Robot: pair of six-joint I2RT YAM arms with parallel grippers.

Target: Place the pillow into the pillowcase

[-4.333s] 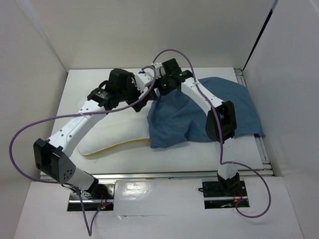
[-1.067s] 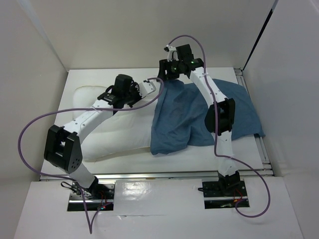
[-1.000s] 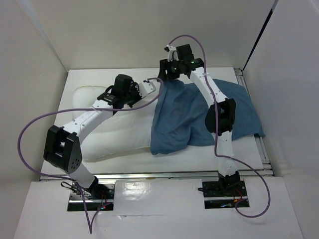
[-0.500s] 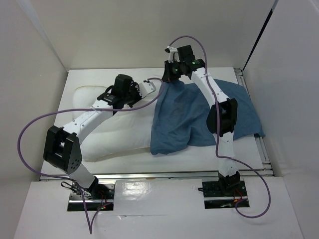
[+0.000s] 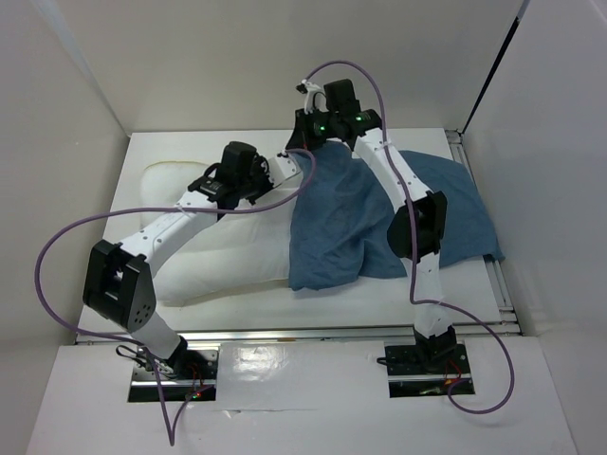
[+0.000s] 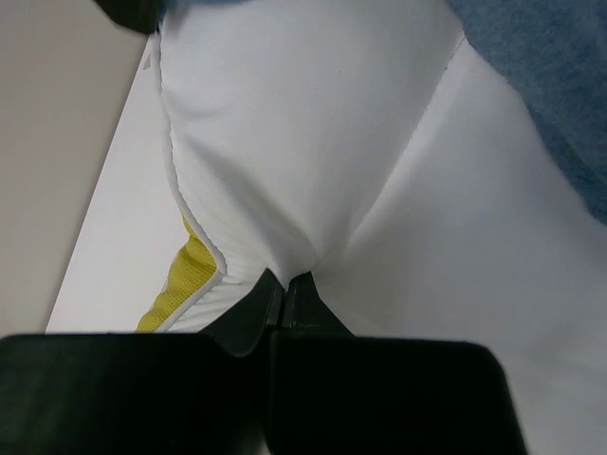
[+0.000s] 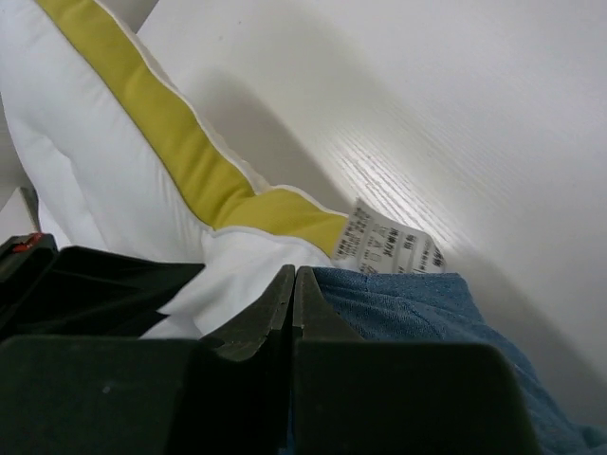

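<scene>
The white pillow (image 5: pixel 218 246) lies on the left half of the table, its right end under the dusty-blue pillowcase (image 5: pixel 379 218). My left gripper (image 5: pixel 303 167) is at the pillow's far right corner. In the left wrist view it (image 6: pixel 287 277) is shut, pinching a fold of white pillow (image 6: pixel 303 142) cloth beside the yellow band (image 6: pixel 180 284). My right gripper (image 5: pixel 311 142) hangs just behind it at the pillowcase's far left corner. In the right wrist view it (image 7: pixel 292 270) is shut on the pillowcase (image 7: pixel 408 303) edge, next to the pillow's yellow band (image 7: pixel 171 142) and a white label (image 7: pixel 389 248).
White walls close in the table on the left, back (image 5: pixel 285 66) and right. A metal rail (image 5: pixel 332 332) runs along the near edge and another (image 5: pixel 498 275) along the right. Purple cables (image 5: pixel 57 256) loop off both arms.
My right gripper has shut on the pillowcase edge and shifted a little left and back. My left gripper, open before, has come down a little and shut on the pillow.
</scene>
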